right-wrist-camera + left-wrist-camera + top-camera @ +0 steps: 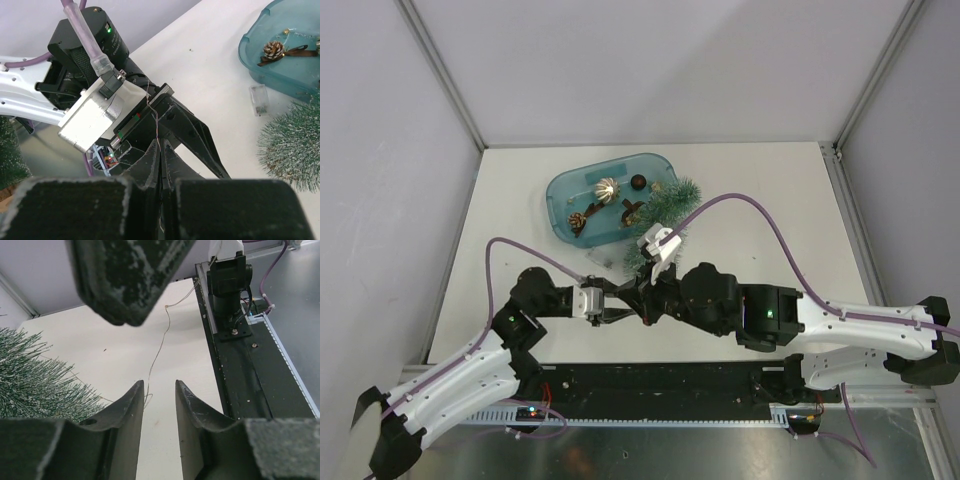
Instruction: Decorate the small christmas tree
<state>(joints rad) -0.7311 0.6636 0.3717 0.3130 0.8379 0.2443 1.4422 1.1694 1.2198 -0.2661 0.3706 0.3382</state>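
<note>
The small christmas tree (667, 212) lies on its side on the white table, just in front of the blue tub (566, 190). It also shows in the left wrist view (35, 380) and the right wrist view (292, 150). My right gripper (654, 303) is shut on a thin light wire (156, 127) that runs up between its fingertips. My left gripper (636, 300) is open right opposite it, tips almost touching. The wire (159, 347) trails across the table and passes by the left fingertip (136, 395).
The tub (280, 60) holds a gold ornament (607, 188), a dark ball (638, 182), a pine cone (274, 48) and brown bows. A small clear box (259, 99) lies between tub and tree. The black base rail (250, 370) runs along the near table edge.
</note>
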